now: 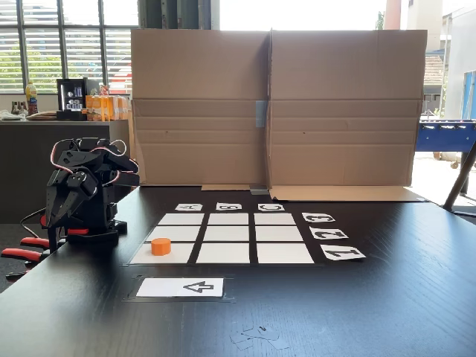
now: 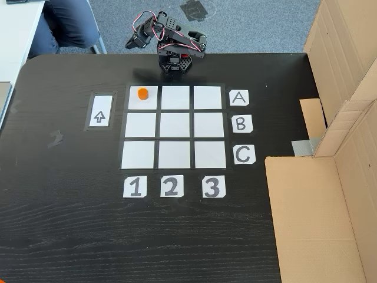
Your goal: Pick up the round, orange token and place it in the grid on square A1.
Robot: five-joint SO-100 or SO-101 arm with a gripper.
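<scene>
Near the front edge of the black table point(image 1: 387, 297) in a fixed view lie a few small clear scraps point(image 1: 256, 336). Just past them is a white card point(image 1: 181, 287) with a black arrow on it.

Next comes the grid point(image 1: 227, 233): nine white paper cells with black gaps between them. The token point(image 1: 161, 246) is a little round orange puck, short and flat on top, much smaller than a cell. It sits on square A1 point(image 1: 145, 256), the corner cell nearest the card, up near the cell's far edge. In a fixed view from above, the token point(image 2: 142, 93) is in the cell in line with the label A point(image 2: 238, 98) and the label 1 point(image 2: 135, 186).

The arm point(image 1: 82, 190) is folded up at the table's side, well apart from the token. The gripper point(image 1: 63, 216) hangs down with nothing in it. Its fingers are shut.

Behind the grid stands a big cardboard wall point(image 1: 275, 108). Far back there are windows point(image 1: 67, 37).
</scene>
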